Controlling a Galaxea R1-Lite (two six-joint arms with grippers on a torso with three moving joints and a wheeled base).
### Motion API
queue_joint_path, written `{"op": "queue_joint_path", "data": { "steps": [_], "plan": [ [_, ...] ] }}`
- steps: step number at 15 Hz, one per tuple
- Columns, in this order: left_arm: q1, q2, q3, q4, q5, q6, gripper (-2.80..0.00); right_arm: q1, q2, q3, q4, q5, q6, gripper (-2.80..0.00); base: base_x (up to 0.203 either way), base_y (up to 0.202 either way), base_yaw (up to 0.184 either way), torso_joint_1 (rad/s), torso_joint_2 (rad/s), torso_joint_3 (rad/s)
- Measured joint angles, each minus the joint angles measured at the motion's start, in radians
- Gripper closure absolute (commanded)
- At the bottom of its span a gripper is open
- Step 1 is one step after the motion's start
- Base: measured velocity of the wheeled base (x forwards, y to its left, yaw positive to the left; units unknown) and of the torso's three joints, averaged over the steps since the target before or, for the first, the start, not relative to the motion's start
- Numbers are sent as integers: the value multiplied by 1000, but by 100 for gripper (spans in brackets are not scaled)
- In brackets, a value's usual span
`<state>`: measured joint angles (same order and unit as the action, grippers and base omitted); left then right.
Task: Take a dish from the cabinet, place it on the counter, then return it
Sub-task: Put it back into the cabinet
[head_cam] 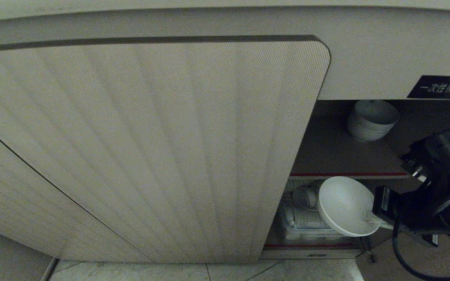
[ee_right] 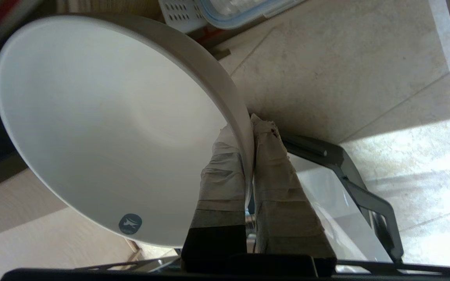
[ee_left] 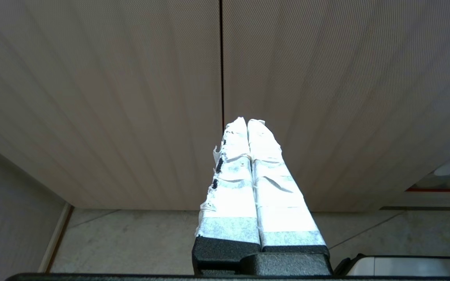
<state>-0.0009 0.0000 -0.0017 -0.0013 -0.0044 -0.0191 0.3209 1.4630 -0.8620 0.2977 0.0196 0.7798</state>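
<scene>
The dish [head_cam: 346, 205] is a plain white bowl, tipped on its side with its hollow facing the camera. It hangs in front of the cabinet's lower compartment, just below the red-edged brown shelf [head_cam: 338, 156]. My right gripper [head_cam: 370, 219] is shut on the dish's rim; in the right wrist view the taped fingers [ee_right: 266, 175] pinch the wall of the dish [ee_right: 104, 125] from inside and outside. The cabinet's ribbed beige door [head_cam: 150, 148] stands closed at the left. My left gripper [ee_left: 246, 121] is parked, shut and empty, facing closed ribbed doors. The counter's top is out of view.
A stack of like white bowls [head_cam: 371, 119] sits on the shelf under the black label [head_cam: 440, 86]. A clear container with a blue-rimmed lid [head_cam: 307, 224] and a white perforated basket [ee_right: 178, 13] fill the lower compartment. Pale floor tiles [head_cam: 209, 271] lie below.
</scene>
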Motion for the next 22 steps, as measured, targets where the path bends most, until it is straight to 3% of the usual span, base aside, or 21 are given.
{"op": "queue_joint_path", "data": {
  "steps": [4, 16, 22],
  "plan": [
    [0, 0, 0, 0, 0, 0, 0, -1, 17, -44, 13, 1, 9, 0, 0, 0, 0, 0, 0, 0],
    [0, 0, 0, 0, -1, -1, 0, -17, 85, -192, 94, -2, 145, 0, 0, 0, 0, 0, 0, 0],
    [0, 0, 0, 0, 0, 0, 0, -23, 126, -225, 88, -62, 199, 0, 0, 0, 0, 0, 0, 0]
  ]
}}
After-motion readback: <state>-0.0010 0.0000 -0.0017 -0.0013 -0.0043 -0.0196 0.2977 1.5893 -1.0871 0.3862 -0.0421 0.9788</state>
